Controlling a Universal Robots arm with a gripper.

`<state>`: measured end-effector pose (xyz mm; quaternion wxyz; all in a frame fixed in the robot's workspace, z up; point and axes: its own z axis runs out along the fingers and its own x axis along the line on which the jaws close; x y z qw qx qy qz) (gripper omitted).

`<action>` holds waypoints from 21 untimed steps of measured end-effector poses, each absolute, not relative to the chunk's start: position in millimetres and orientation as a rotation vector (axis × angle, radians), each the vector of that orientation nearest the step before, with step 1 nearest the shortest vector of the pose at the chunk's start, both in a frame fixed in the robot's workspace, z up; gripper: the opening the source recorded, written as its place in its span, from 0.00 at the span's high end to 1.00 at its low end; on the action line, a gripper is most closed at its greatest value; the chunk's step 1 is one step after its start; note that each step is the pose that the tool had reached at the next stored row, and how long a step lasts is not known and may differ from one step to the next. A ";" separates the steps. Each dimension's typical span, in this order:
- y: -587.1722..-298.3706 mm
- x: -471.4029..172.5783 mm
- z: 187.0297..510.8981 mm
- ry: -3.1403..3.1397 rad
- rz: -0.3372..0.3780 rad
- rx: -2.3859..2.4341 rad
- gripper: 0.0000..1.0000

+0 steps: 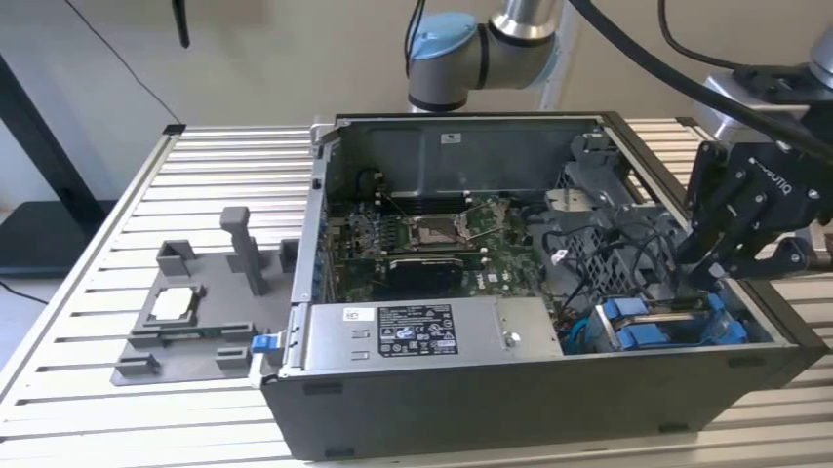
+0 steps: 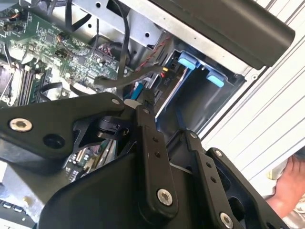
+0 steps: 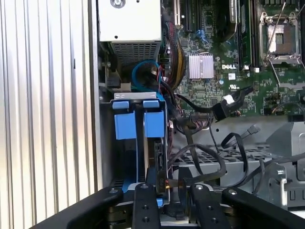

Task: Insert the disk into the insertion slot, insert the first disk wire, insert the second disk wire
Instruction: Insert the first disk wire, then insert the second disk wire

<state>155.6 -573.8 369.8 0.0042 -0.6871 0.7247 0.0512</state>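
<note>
On the desk (image 1: 92, 419), at the exterior view's left of the power-supply box (image 1: 416, 331), stands a grey fixture (image 1: 182, 327). It plays no part here.

On the other side of the power-supply box, at the case's corner, lies the insertion slot (image 3: 138, 96). The disk (image 3: 153, 125) is in it, judging by the blue carrier tabs that sit at the slot's mouth just beside the box. So the first step looks done.

The disk's long axis runs along the case wall. Its tabbed end points towards the power-supply box and its far end points away from it, under the pincer.

The wire steps look unfinished. A black cable connector (image 3: 228, 102) lies loose over the motherboard (image 3: 209, 67), well apart from the disk. A second plug with coloured leads sits at the disk's far end, and whether it is seated I cannot tell.

Farthest from the box, the pincer (image 1: 709, 273) hangs over that far end of the slot, close to the second plug. It is only a little open, but whether it is holding a wire I cannot tell.
</note>
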 end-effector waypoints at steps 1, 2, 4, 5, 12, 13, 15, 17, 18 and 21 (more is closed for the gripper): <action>-572.8 153.2 369.9 2.270 0.156 -2.152 0.67; -571.7 151.3 370.0 2.269 0.152 -2.151 0.67; -568.5 147.3 369.9 2.265 0.144 -2.149 0.67; -566.6 145.5 369.9 2.264 0.140 -2.148 0.67; -549.8 135.5 371.3 2.257 0.121 -2.142 0.67; -548.3 134.4 371.8 2.256 0.119 -2.141 0.67; -546.2 132.4 373.7 2.254 0.116 -2.140 0.67; -544.9 130.5 376.4 2.253 0.112 -2.139 0.67; -544.4 129.6 377.9 2.252 0.111 -2.138 0.67; -543.6 126.5 381.5 2.250 0.108 -2.137 0.67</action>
